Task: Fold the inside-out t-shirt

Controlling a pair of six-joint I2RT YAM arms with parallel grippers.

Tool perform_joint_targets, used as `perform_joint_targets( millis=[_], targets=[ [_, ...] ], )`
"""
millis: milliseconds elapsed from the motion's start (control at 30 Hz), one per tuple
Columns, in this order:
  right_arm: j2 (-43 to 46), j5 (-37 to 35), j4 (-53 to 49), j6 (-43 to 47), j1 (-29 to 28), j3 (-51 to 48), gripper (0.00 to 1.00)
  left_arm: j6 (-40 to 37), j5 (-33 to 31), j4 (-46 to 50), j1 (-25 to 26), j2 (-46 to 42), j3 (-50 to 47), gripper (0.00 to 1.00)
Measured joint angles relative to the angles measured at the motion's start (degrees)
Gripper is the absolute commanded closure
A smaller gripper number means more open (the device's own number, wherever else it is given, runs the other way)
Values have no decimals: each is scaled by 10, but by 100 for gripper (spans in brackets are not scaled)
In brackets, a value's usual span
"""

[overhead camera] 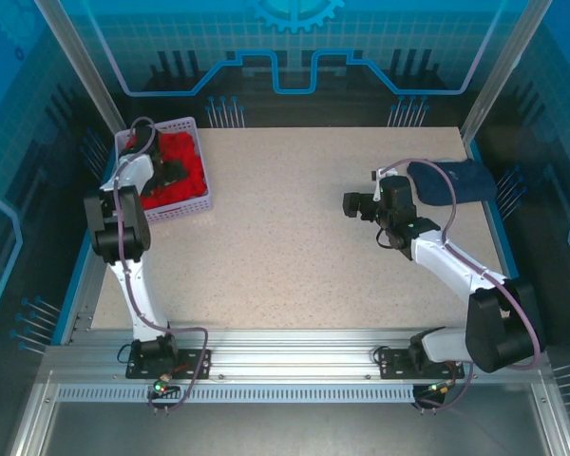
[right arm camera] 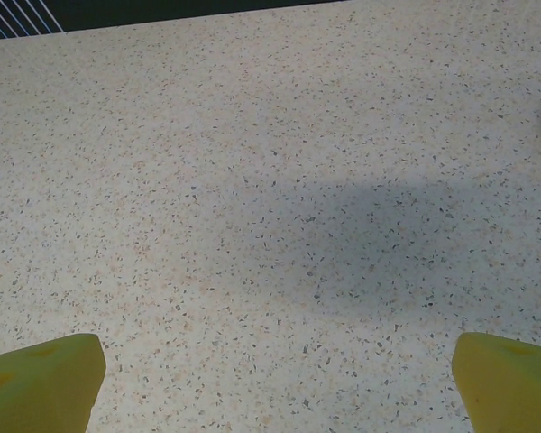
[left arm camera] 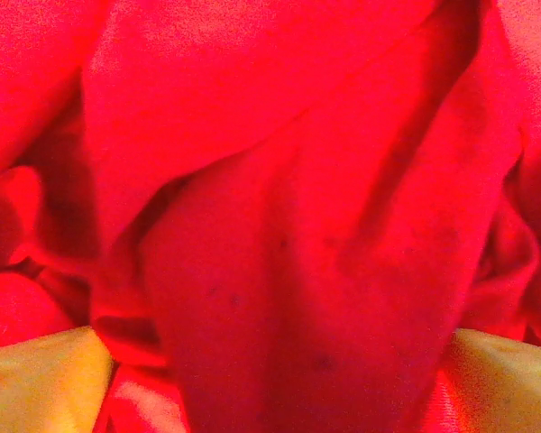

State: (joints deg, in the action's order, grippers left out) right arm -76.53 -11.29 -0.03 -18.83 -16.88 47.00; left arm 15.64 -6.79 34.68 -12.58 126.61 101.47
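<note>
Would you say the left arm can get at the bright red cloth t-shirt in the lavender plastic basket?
Probably yes: its open claw hangs right over the bright red cloth t-shirt inside the lavender plastic basket, nothing between them.

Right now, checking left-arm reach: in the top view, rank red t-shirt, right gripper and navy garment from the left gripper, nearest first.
1. red t-shirt, in the basket under the left gripper.
2. right gripper, mid-table right.
3. navy garment, far right.

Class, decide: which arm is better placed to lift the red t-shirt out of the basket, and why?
Left. The left hand is open just over the red t-shirt in the basket; the right hand is over bare table, near the navy garment.
</note>
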Motion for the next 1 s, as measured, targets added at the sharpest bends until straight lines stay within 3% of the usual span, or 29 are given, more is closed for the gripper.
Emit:
perform_joint_targets(
  millis=[200, 300, 400, 500, 600, 700, 833, 1000],
  targets=[
    [0, 0, -1, 0, 0, 0, 0, -24, 11, 50, 0, 62, 79, 87],
    [0, 0, -6, 0, 0, 0, 0, -24, 10, 40, 3, 39, 65, 99],
    [0, 0, -11, 0, 0, 0, 0, -23, -17, -1, 18, -56, -12, 100],
    [5, 0, -21, 0, 0, 0, 0, -23, -61, -64, 57, -218, -94, 100],
    [18, -2, -34, 4, 0, 1, 0, -32, -87, -155, 131, -392, -126, 100],
    [32, -7, -42, 10, 3, 6, 0, -56, -84, -242, 226, -508, -101, 100],
    [43, -13, -48, 11, 16, 16, 0, -71, -40, -288, 312, -541, -23, 100],
    [60, -20, -62, 11, 27, 16, 0, -70, 20, -283, 385, -494, -2, 100]
  ],
)
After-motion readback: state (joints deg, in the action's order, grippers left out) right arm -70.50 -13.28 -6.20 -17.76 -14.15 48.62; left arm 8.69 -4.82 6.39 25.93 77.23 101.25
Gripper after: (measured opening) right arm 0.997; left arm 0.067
